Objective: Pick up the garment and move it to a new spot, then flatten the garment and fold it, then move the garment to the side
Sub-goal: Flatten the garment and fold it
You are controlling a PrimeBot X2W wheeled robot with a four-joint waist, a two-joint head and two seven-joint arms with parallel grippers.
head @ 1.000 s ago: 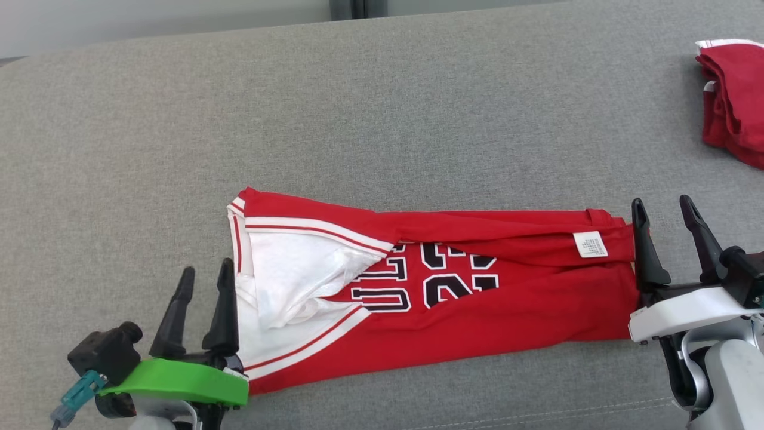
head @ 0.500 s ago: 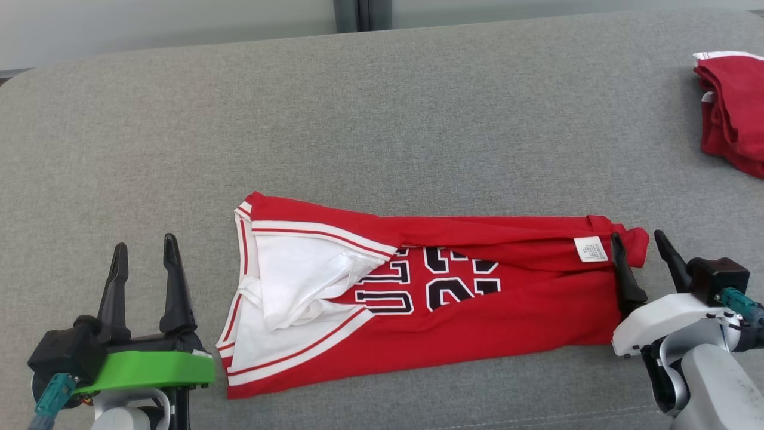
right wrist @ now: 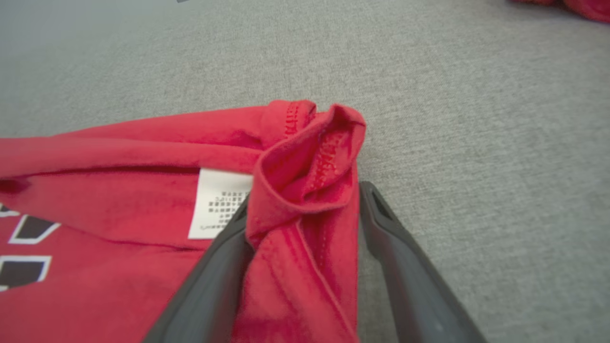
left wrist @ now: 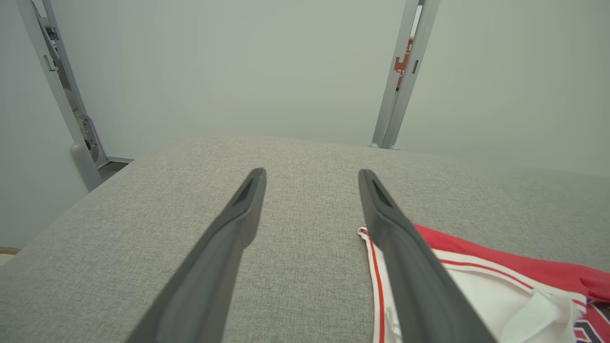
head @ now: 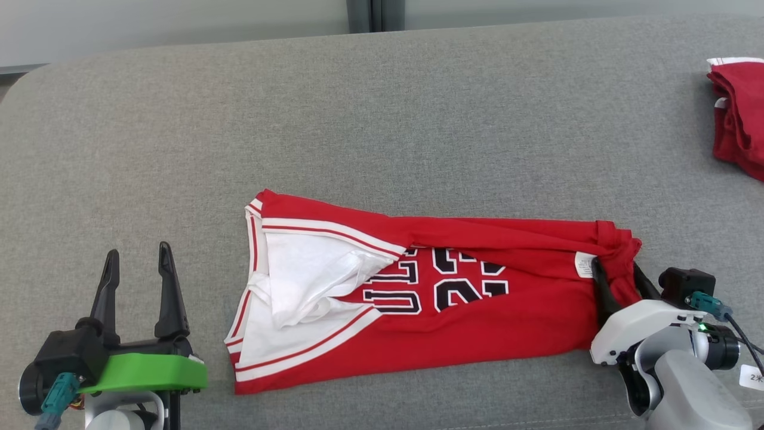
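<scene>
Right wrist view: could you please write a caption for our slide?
Right end effector straddling a bunched corner of the red jersey beside its white label.

The left claw [head: 137,249] has dark tapered fingers [head: 170,292] and a green mount [head: 143,370], the right claw [head: 617,266] a white mount [head: 627,325].

You have: garment [head: 477,325] red, white bands with thin red stripes, white inside, black characters edged white, white label [head: 584,264] with dark print | cushion [head: 382,119] under garment grey weave | cloth [head: 743,119] far right of garment red, white edge | left gripper [head: 138,249] black fingers [head: 170,292], green mount [head: 149,373] | right gripper [head: 618,266] black fingers [head: 603,292], white mount [head: 632,325]
</scene>
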